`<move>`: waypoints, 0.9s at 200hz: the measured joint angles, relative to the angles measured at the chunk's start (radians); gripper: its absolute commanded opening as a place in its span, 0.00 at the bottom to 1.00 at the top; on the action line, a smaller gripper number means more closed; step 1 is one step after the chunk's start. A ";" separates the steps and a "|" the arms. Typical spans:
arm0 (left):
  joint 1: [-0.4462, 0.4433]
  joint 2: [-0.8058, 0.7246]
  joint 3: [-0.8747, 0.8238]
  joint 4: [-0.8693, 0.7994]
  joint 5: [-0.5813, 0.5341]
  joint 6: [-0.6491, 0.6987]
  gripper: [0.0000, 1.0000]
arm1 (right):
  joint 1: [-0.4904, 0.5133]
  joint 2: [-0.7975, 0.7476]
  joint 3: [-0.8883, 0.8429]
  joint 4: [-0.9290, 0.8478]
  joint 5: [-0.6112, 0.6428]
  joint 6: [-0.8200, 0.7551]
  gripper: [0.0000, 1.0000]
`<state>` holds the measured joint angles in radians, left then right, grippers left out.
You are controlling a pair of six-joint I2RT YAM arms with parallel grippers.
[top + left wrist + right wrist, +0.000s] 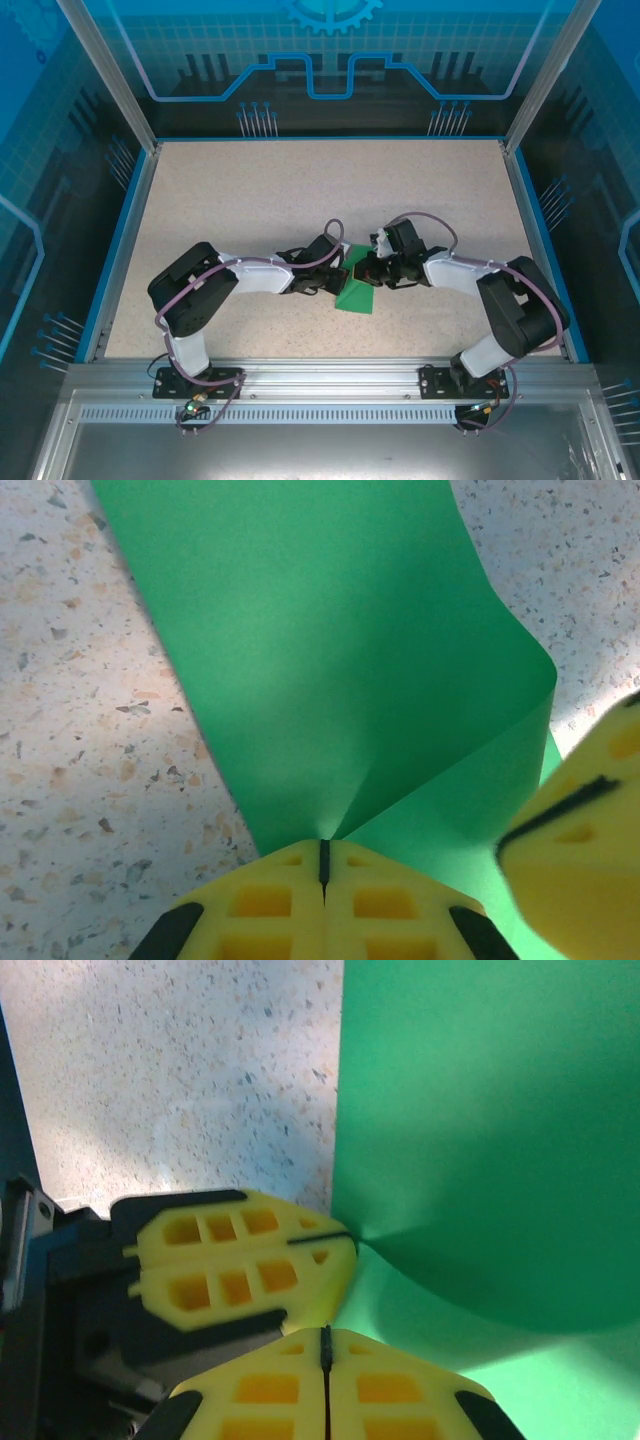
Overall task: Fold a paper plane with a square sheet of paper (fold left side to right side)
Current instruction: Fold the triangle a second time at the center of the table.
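Where the sheet lies: the square sheet of paper [356,297] sits on the speckled counter [250,200] at the centre of the overhead view, between the two arms' tips.
Sheet shape: one part is lifted and curls over in a soft, rounded bend.
Left side: the left gripper [323,858] has its jaws together, clamped on the green edge, which puckers into their seam.
Right side: the right gripper [326,1345] has its jaws together, just beside the left gripper; whether they pinch paper cannot be told.
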<state>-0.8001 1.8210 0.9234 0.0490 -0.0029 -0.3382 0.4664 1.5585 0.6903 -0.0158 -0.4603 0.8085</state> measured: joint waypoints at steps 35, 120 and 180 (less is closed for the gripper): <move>0.000 0.000 0.001 -0.002 0.000 0.000 0.00 | 0.007 0.043 0.031 -0.001 0.004 -0.001 0.06; 0.000 0.006 0.012 -0.014 0.000 0.005 0.00 | 0.007 0.078 0.039 -0.076 0.042 -0.047 0.07; 0.000 0.011 0.019 -0.018 0.000 0.005 0.00 | 0.007 0.078 0.039 -0.114 0.071 -0.080 0.07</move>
<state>-0.8001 1.8317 0.9424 0.0307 -0.0025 -0.3336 0.4736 1.6367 0.7288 -0.1303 -0.3889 0.7284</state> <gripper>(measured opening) 0.047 0.069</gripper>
